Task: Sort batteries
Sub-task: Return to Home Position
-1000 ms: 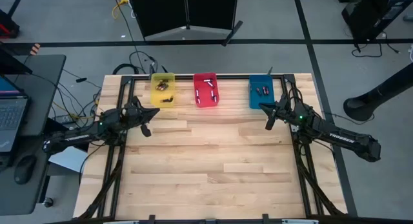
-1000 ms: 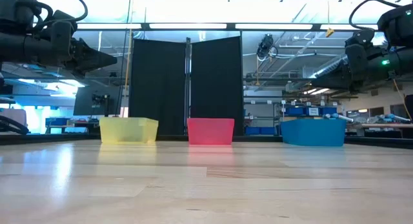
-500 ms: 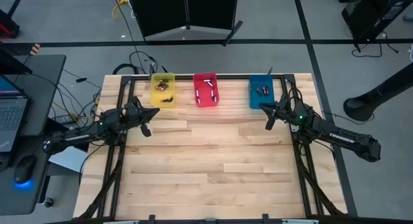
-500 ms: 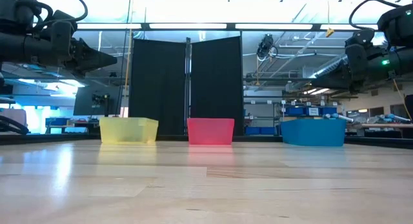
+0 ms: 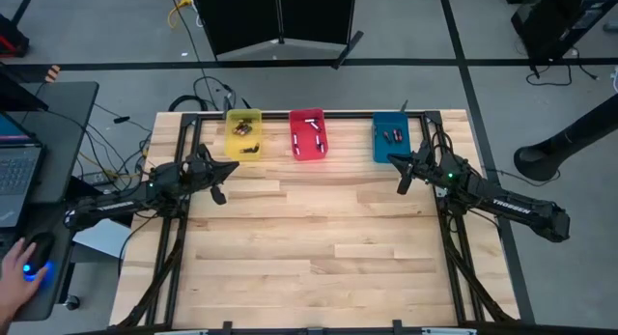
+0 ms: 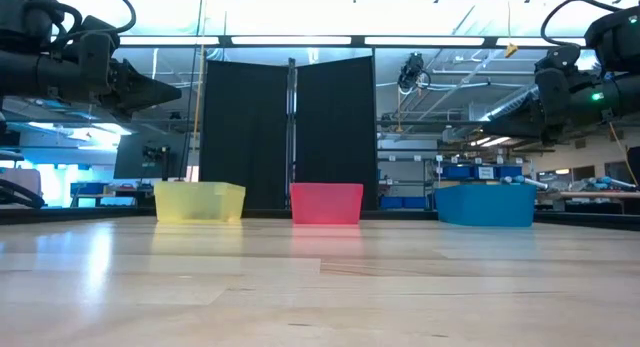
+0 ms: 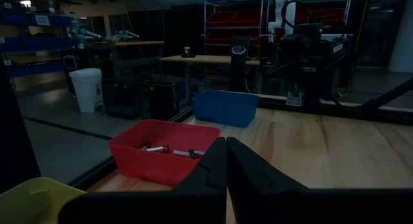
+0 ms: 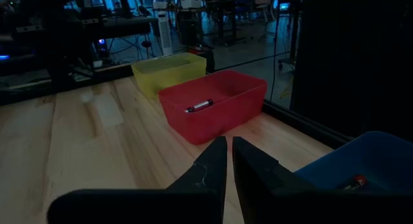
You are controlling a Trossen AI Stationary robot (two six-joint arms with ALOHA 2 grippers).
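From table height the bin walls hide everything inside, and from above the cells are so small that I cannot count them surely. The yellow bin [image 5: 243,134], a translucent plastic tub with rounded corners, holds a few dark batteries [image 5: 249,147] scattered on its floor; the left wrist view shows only a corner of this bin. The red bin [image 5: 308,134] just beside it holds slim silver batteries [image 5: 311,123] lying loose at different angles. The blue bin [image 5: 391,138], set apart toward the right, holds a couple of reddish batteries [image 5: 394,135]; the right wrist view catches just one tip past the cut-off rim. All three tubs stand in a row at the far edge of the pale wooden plank table [image 5: 309,248]. The left gripper [image 5: 220,194] hangs in the air over the table's left side, short of the yellow bin, its dark tapered fingers drawn together on nothing. The right gripper [image 5: 402,186] hangs likewise just in front of the blue bin, fingers closed and empty. At a desk off to the left, a person's hand [image 5: 12,277] rests on a computer mouse [image 5: 41,246] that glows blue
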